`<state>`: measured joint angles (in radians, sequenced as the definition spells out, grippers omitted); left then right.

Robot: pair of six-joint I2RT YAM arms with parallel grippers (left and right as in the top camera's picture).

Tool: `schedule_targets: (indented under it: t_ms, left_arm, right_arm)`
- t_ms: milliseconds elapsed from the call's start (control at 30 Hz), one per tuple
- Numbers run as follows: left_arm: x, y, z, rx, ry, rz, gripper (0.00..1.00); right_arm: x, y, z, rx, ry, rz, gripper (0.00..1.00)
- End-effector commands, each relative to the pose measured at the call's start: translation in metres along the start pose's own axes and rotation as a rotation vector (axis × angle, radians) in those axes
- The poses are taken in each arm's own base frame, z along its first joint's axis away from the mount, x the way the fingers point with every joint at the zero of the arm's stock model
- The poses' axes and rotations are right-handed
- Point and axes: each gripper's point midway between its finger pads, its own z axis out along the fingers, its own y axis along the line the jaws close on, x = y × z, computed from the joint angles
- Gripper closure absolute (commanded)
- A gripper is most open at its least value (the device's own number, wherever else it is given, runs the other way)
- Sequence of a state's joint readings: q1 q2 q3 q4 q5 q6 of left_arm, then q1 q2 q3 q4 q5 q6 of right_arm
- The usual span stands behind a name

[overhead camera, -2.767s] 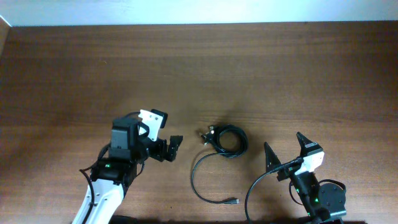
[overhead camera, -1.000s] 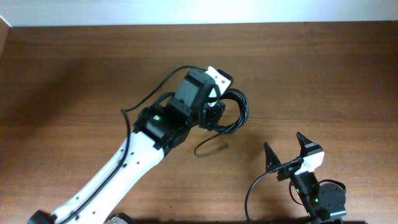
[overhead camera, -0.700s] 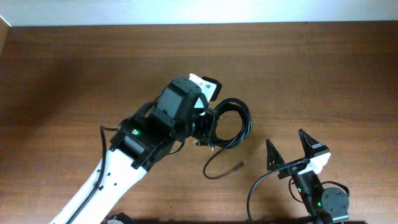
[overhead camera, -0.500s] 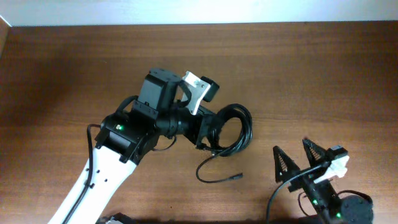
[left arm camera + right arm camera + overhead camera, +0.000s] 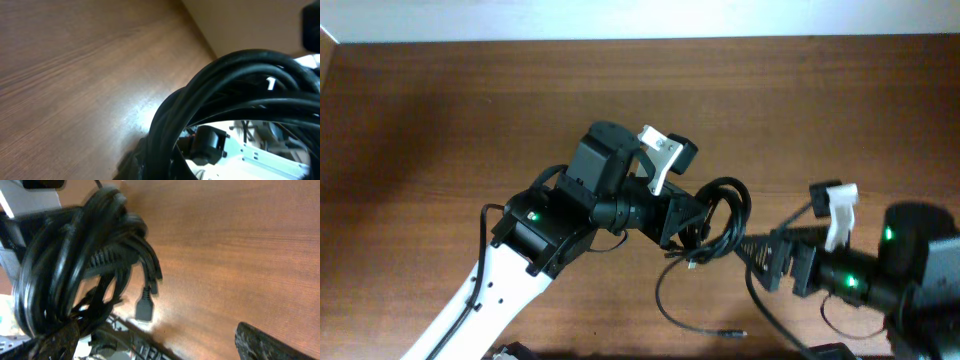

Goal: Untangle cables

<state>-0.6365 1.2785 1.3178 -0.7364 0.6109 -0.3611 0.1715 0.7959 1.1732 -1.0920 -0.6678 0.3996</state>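
Left gripper [image 5: 682, 216] apparently clamped the cables [image 5: 730, 208], fingers hidden | right gripper [image 5: 756, 262] spread open, pointed at them just ahead of its tips

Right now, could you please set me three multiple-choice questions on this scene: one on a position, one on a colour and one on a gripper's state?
1. In the overhead view, where is the loose plug end of the cables?
A) below the coil, toward the near edge of the table
B) in the far left corner
C) on top of the right arm

2. What colour are the cables?
A) white
B) black
C) red

3. What state is the right gripper in?
A) shut on a cable
B) out of view
C) open, holding nothing

Answers:
1 A: the thin tail loops down from the coil and ends near the bottom of the overhead view.
2 B: the cords are black in all three views.
3 C: its own wrist view shows the fingers wide apart, with the coil ahead of them.
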Motion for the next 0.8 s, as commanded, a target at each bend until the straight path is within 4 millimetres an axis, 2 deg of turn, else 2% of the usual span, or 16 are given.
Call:
schedule_targets:
  t_ms: [0,67,133,167,200,233,300,433,500,667,767]
  left_arm:
    - [-0.014,0.009,-0.008,-0.079,-0.074,-0.043,1.00]
    - [-0.018,0.016,-0.012,-0.095,-0.091,-0.057,1.00]
    - [-0.024,0.027,-0.018,-0.115,-0.112,-0.084,1.00]
    - [-0.027,0.031,-0.023,-0.106,-0.122,-0.102,1.00]
    - [-0.029,0.037,-0.028,-0.111,-0.130,-0.124,1.00]
    - [-0.029,0.050,-0.035,-0.143,-0.136,-0.164,1.00]
    - [-0.028,0.063,-0.042,-0.165,-0.140,-0.210,1.00]
    - [-0.024,0.050,-0.033,-0.138,-0.118,-0.215,1.00]
    - [-0.021,0.040,-0.027,-0.115,-0.104,-0.231,1.00]
    - [-0.019,0.016,-0.015,-0.063,-0.089,-0.173,1.00]
    - [-0.023,0.028,-0.016,-0.131,-0.122,-0.174,1.00]
  right_arm:
    - [-0.021,0.014,0.007,-0.047,0.056,-0.022,0.01]
    - [-0.017,0.014,0.022,-0.100,0.147,0.043,0.01]
    - [-0.009,0.029,0.031,-0.246,0.262,0.086,0.00]
    - [-0.010,0.031,0.034,-0.279,0.283,0.097,0.14]
    - [-0.010,0.030,0.035,-0.276,0.282,0.087,0.20]
    - [-0.011,0.027,0.035,-0.253,0.269,0.074,0.20]
    - [-0.018,0.026,0.033,-0.231,0.220,0.025,0.20]
    - [-0.026,0.030,0.034,-0.247,0.183,-0.017,0.19]
    - [-0.030,0.017,0.037,-0.171,0.159,-0.021,0.20]
    - [-0.032,0.012,0.040,-0.146,0.156,-0.015,0.23]
    - [-0.027,0.010,0.039,-0.138,0.176,0.004,0.23]
